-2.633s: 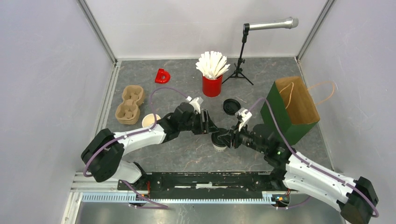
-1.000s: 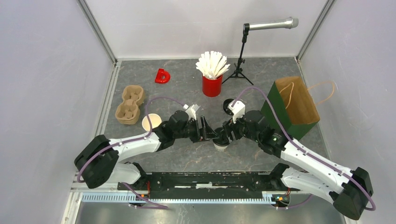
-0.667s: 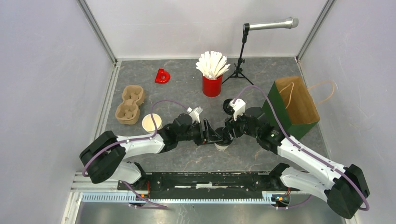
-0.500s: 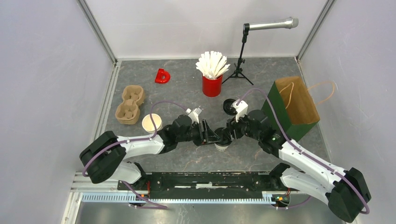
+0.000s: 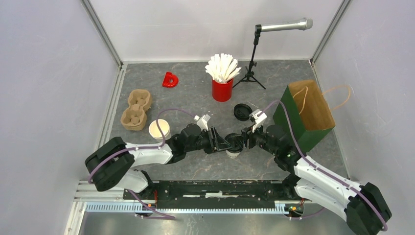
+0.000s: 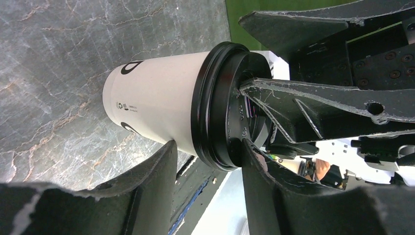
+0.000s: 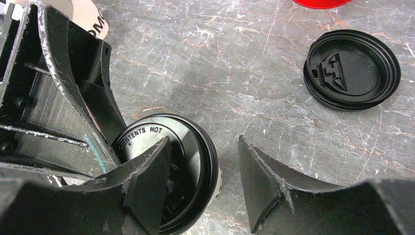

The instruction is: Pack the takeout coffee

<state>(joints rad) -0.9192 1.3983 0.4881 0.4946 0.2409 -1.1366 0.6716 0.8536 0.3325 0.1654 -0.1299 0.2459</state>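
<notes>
One takeout coffee cup, white with a black lid, stands upright at the table's middle. My left gripper comes at it from the left, jaws apart. One of its fingers rests on the lid top and the other lies against the white wall under the rim. My right gripper is open from the right, one finger over the lid and the other off to the side above bare table. A second cup stands uncovered to the left. Its loose black lid lies behind.
A brown pulp carrier sits at the left, with a red letter-shaped piece behind it. A red cup of white sticks and a microphone stand are at the back. A green and brown paper bag stands open at the right.
My left gripper's jaws have narrowed around the lidded cup, and my right gripper's have widened. My right wrist has dropped and drawn back to the right, uncovering the loose lid. The lidded cup has stayed in place.
</notes>
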